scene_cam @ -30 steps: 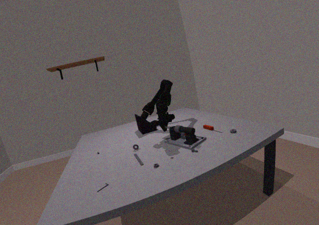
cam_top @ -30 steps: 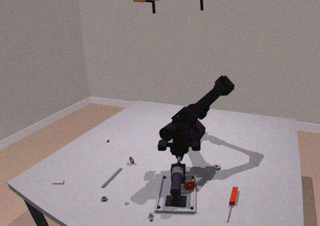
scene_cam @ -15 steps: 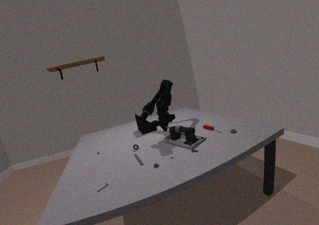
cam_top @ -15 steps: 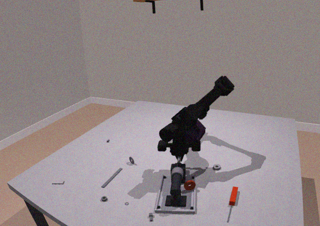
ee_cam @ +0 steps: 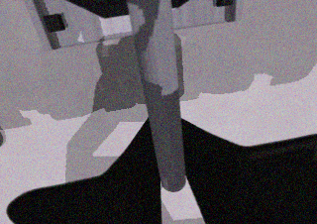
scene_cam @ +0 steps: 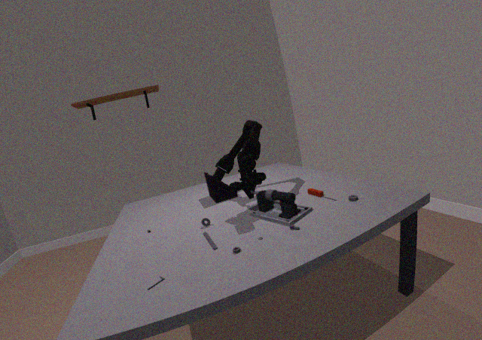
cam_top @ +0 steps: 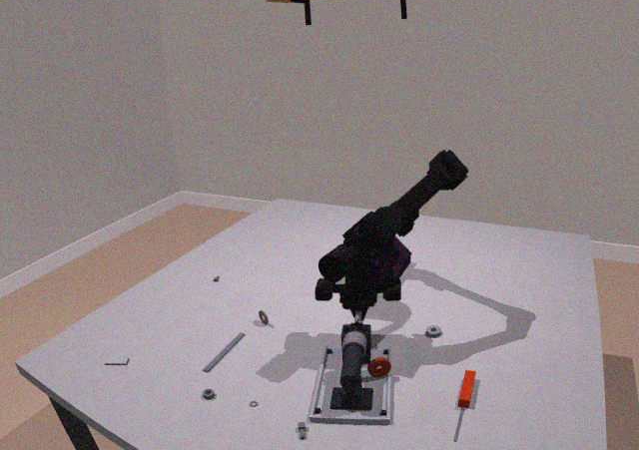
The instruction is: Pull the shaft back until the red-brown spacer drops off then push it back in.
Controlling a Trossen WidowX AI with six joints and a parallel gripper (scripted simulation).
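Note:
My gripper [cam_top: 359,315] [scene_cam: 251,194] [ee_cam: 160,121] is shut on the grey shaft [ee_cam: 170,160], whose end shows between the fingers in the wrist view. The shaft line runs through two dark blocks [cam_top: 365,349] [scene_cam: 288,208] on a pale base frame [cam_top: 355,420] [scene_cam: 272,219]. I cannot tell surely which block is the big housing. A pale band [cam_top: 354,337] and a thick dark section [cam_top: 351,365] show along the line. The red-brown spacer [cam_top: 378,366] is off the shaft, right of it in the top view, tilted by the frame's right rail. Other spacers cannot be told apart.
An orange-handled screwdriver [cam_top: 466,388] [scene_cam: 315,192] lies right of the frame. A ring [cam_top: 433,329] lies behind it. A grey bar [cam_top: 223,352] [scene_cam: 210,240], an upright ring [cam_top: 263,317] [scene_cam: 205,219], a hex key [cam_top: 117,363] and small parts lie left. A bolt [cam_top: 302,429] lies by the frame's front corner.

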